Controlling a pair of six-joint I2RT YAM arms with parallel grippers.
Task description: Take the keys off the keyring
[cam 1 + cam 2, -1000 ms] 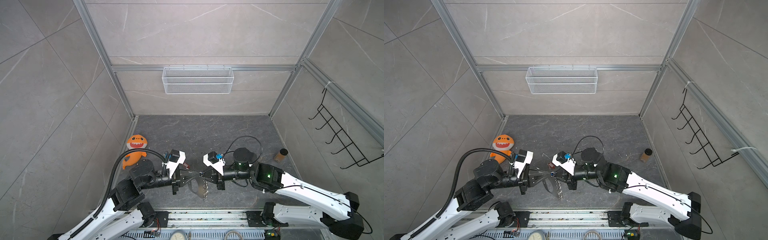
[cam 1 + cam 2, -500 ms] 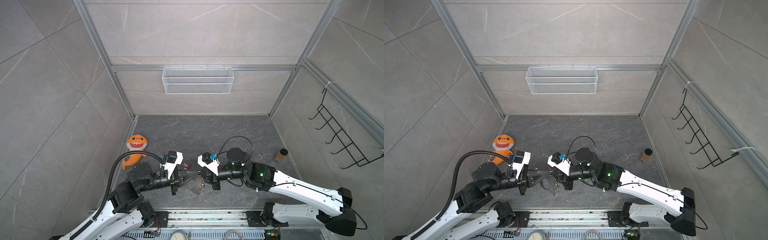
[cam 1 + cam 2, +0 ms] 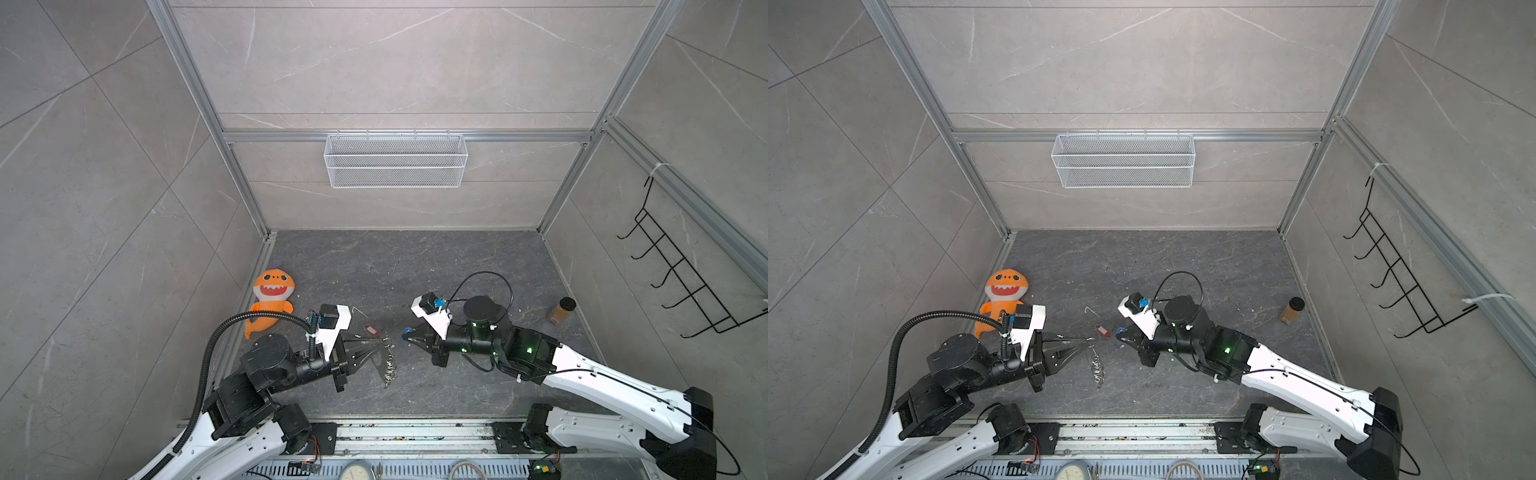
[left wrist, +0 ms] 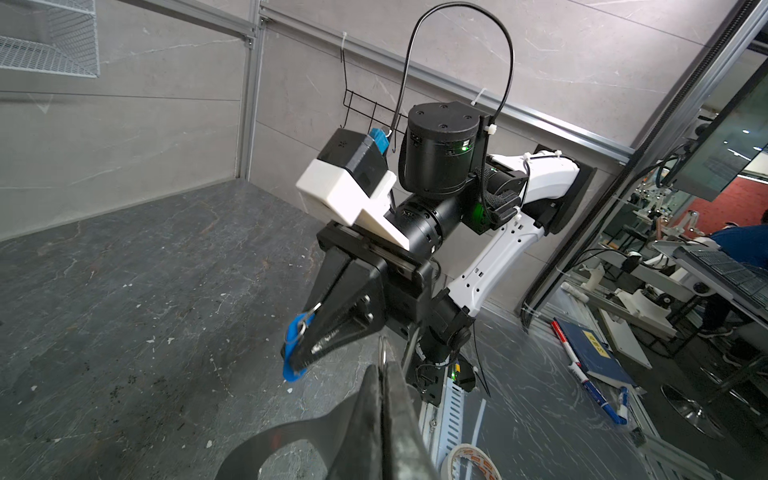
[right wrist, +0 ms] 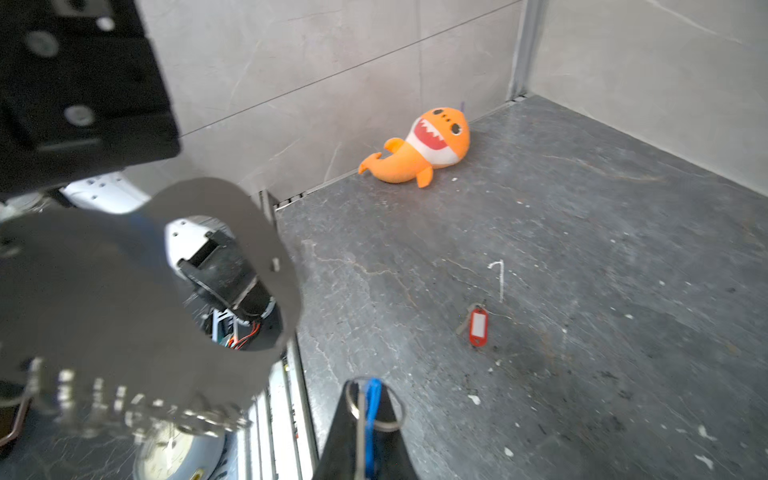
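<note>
left gripper: pressing its fingertips together on a silvery ring at the top of the keyring and holding it up off the floor; in the left wrist view the ring is poking out between the closed tips.
keyring: hanging from the left gripper, with its chain of linked rings dangling straight down.
loop strap: showing large, grey and blurred close to the right wrist camera, with the chain running along its edge.
right gripper: pinching the blue-tag key between closed tips and pointing towards the left gripper.
blue-tag key: sitting in the right gripper's tips with a small ring of its own. It is clear of the keyring, and a gap is showing between the two grippers in both top views.
red-tag key: lying flat on the floor with its white label up, near the left gripper's tips but touching neither gripper.
shark plush: lying by the left wall.
brown jar: standing upright near the right wall.
wire basket: hanging on the back wall.
</note>
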